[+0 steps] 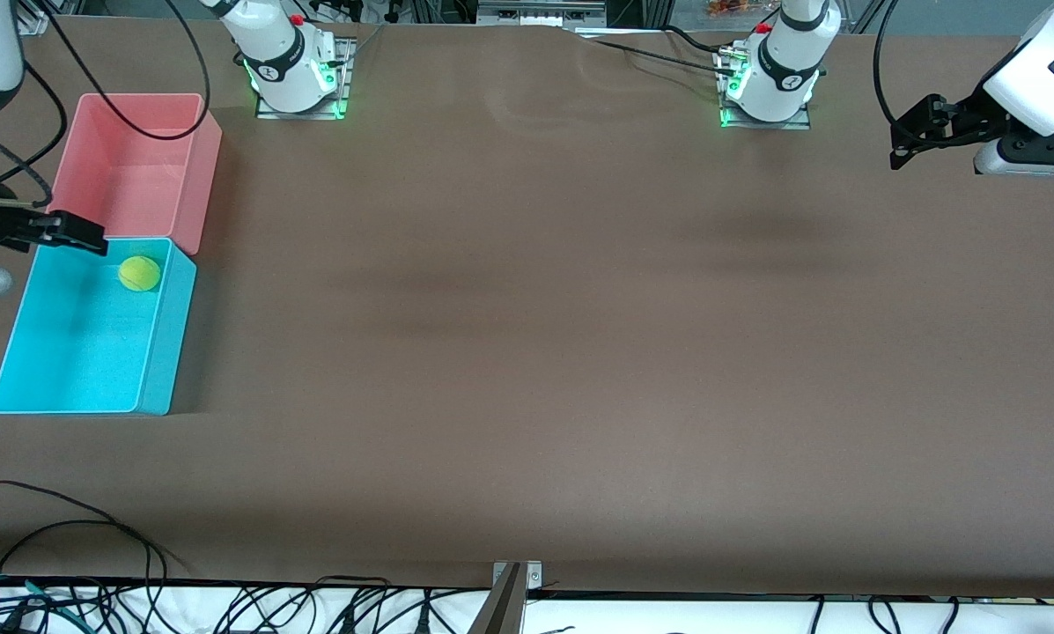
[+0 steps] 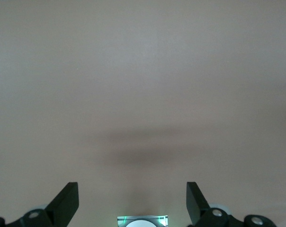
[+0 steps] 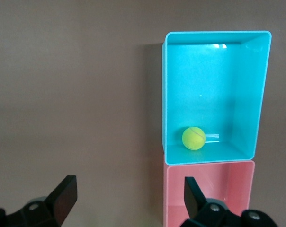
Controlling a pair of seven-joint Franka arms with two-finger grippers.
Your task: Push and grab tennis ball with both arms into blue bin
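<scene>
The tennis ball (image 1: pixel 139 273) lies inside the blue bin (image 1: pixel 164 352), in the corner nearest the pink bin; it also shows in the right wrist view (image 3: pixel 193 138) on the floor of the blue bin (image 3: pixel 249 94). My right gripper (image 1: pixel 91 238) is open and empty, raised above where the two bins meet, apart from the ball. In its wrist view the right gripper (image 3: pixel 128 189) has wide-spread jaws. My left gripper (image 1: pixel 898 150) waits open and empty over bare table at the left arm's end; its wrist view (image 2: pixel 132 189) shows table and part of an arm base.
The pink bin (image 1: pixel 130 167) stands empty against the blue bin, farther from the front camera; it also shows in the right wrist view (image 3: pixel 214 194). Both arm bases stand along the table's robot edge. Black cables (image 1: pixel 95 528) lie by the near edge.
</scene>
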